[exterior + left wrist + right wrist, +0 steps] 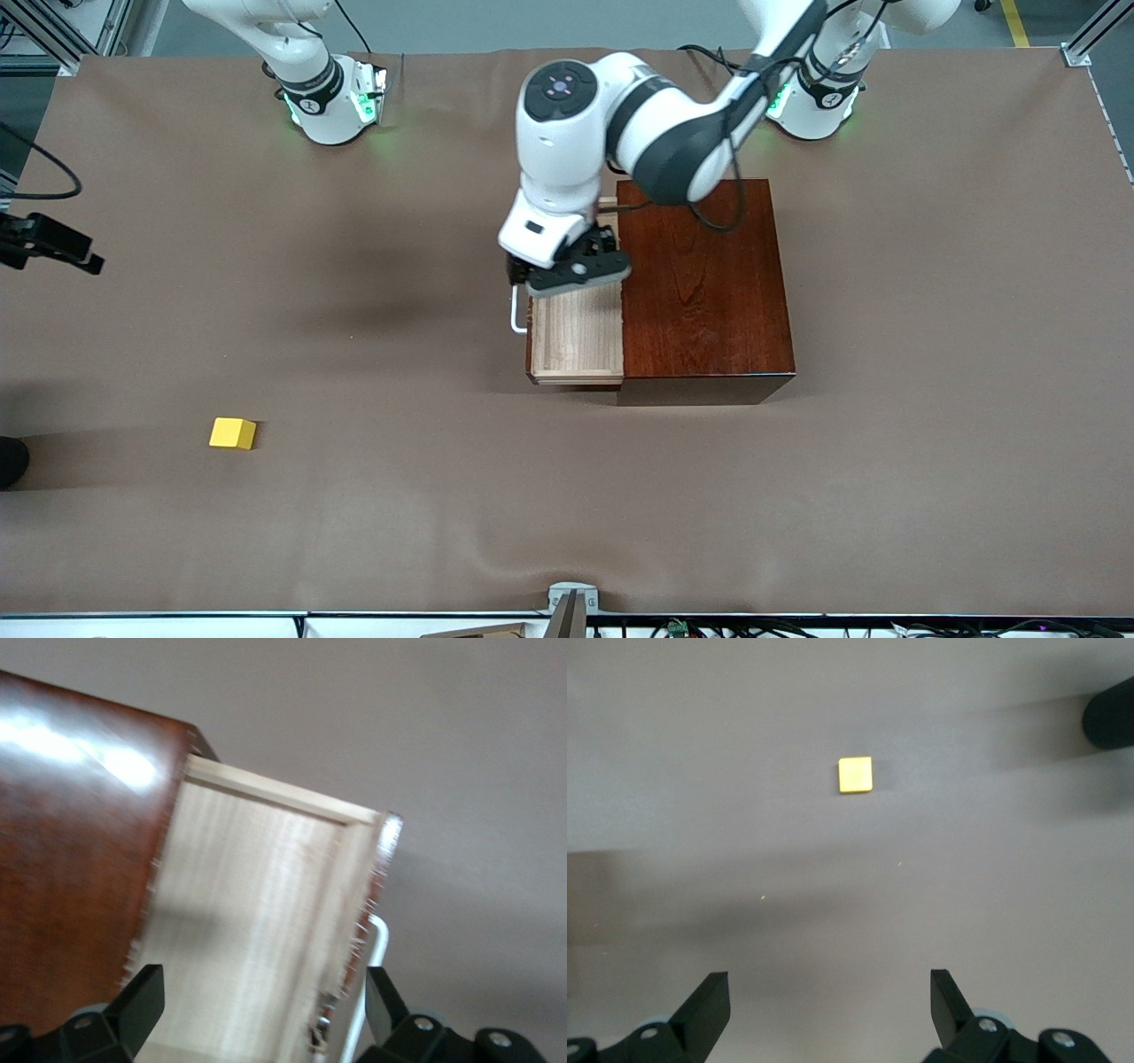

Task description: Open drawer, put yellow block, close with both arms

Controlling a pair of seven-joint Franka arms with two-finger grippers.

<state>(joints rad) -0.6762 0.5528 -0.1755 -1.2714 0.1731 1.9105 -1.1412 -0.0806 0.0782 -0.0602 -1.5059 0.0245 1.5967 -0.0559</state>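
The drawer (576, 341) stands pulled out of the dark-wood box (704, 283) toward the right arm's end, its pale tray bare, with the white handle (516, 315) on its front. My left gripper (567, 275) hangs open over the drawer's front part. In the left wrist view its fingers (142, 1001) straddle the tray (257, 904) and the handle (376, 948) without holding anything. The yellow block (232, 433) lies on the table toward the right arm's end, nearer the front camera than the box. My right gripper (830, 992) is open high above the table, with the block (855, 774) below it and nothing between its fingers.
A brown cloth (443, 496) covers the whole table. A dark rounded object (11, 461) sits at the table's edge toward the right arm's end, beside the block, and shows as the dark object (1107, 713) in the right wrist view.
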